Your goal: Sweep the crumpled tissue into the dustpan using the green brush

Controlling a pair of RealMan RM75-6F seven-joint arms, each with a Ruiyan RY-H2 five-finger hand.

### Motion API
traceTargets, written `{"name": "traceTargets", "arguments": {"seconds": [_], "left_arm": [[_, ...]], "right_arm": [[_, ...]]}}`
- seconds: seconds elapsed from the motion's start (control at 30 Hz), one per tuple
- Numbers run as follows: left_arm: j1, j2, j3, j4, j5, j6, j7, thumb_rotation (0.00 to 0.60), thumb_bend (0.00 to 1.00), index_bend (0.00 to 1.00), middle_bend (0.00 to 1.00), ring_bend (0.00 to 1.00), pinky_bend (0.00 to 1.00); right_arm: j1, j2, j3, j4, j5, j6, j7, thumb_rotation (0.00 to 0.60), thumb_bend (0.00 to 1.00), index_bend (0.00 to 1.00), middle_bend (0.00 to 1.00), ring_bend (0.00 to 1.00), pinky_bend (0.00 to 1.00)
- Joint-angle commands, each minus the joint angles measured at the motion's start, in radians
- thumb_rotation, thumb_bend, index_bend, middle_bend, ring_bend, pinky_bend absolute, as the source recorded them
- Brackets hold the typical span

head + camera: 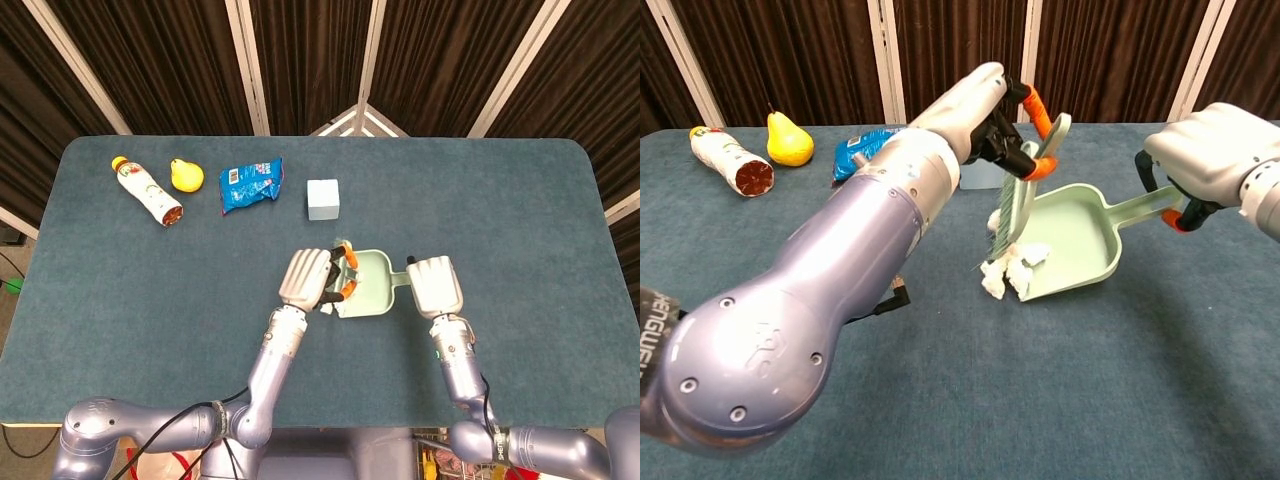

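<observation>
One pale green dustpan (1080, 235) sits on the blue bench (940, 400), its handle gripped by the closed fingers of the right hand (1210, 165). The left hand (985, 110) clasps one green brush (1025, 195), bristles down at the dustpan's open edge. One crumpled tissue (1008, 270) lies at that lip, partly inside. Behind the dustpan stand one white cube (322, 199), one blue snack packet (250, 183), one pear (185, 175) and one bottle (147, 191).

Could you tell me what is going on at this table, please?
The left hand holds the green brush and sweeps the tissue at the mouth of the dustpan. The right hand holds the dustpan by its handle. Part of the tissue lies on the dustpan's lip, part on the table.
</observation>
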Motion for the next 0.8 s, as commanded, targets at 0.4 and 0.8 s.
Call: {"name": "traceTargets", "arguments": {"seconds": [0.4,0.8], "left_arm": [[0.053,0.104,-0.025,-0.137,0.041,0.022,-0.039,0.6,0.64,0.77,1.0,1.0,1.0],[0.152,0.264,0.073,-0.264,0.034,0.008,0.002,0.6,0.64,0.77,1.0,1.0,1.0]], "right_arm": [[-0.008,-0.037,-0.031,-0.014,-0.004,0.015,-0.016,0.6,0.47,0.59,0.82,0.84,0.82],[-0.005,-0.062,-0.04,-0.035,-0.013,0.036,-0.048,0.6,0.47,0.59,0.82,0.84,0.82]]}}
